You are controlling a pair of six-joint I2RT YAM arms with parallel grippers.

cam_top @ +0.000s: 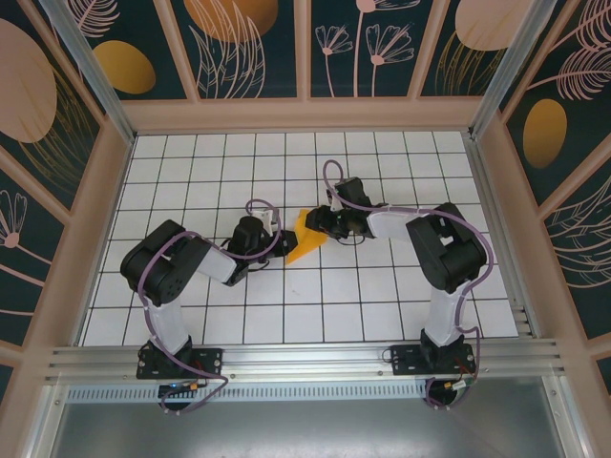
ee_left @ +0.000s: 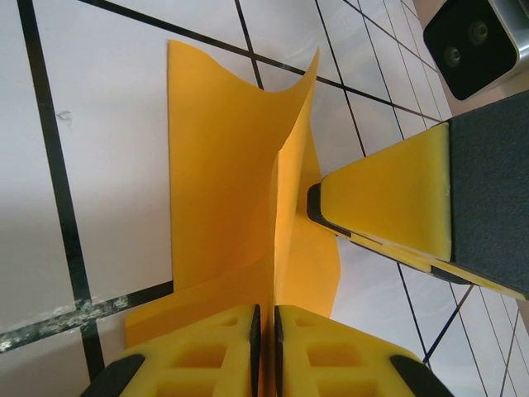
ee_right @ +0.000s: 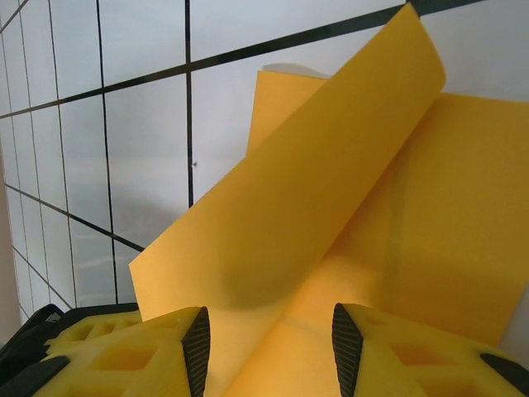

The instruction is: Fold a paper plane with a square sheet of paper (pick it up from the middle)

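One sheet of paper (cam_top: 305,242) — left jaws pinch it, right jaws spread.

Nothing can be read in these views: no word, number, brand or sign stands on any surface. The wall panels (cam_top: 239,48) at twelve o'clock carry drawn leaves and ovals (decoration, not lettering). The square sheet of paper (ee_left: 223,165) is plain orange-yellow, and the table (cam_top: 191,172) bears just black grid lines
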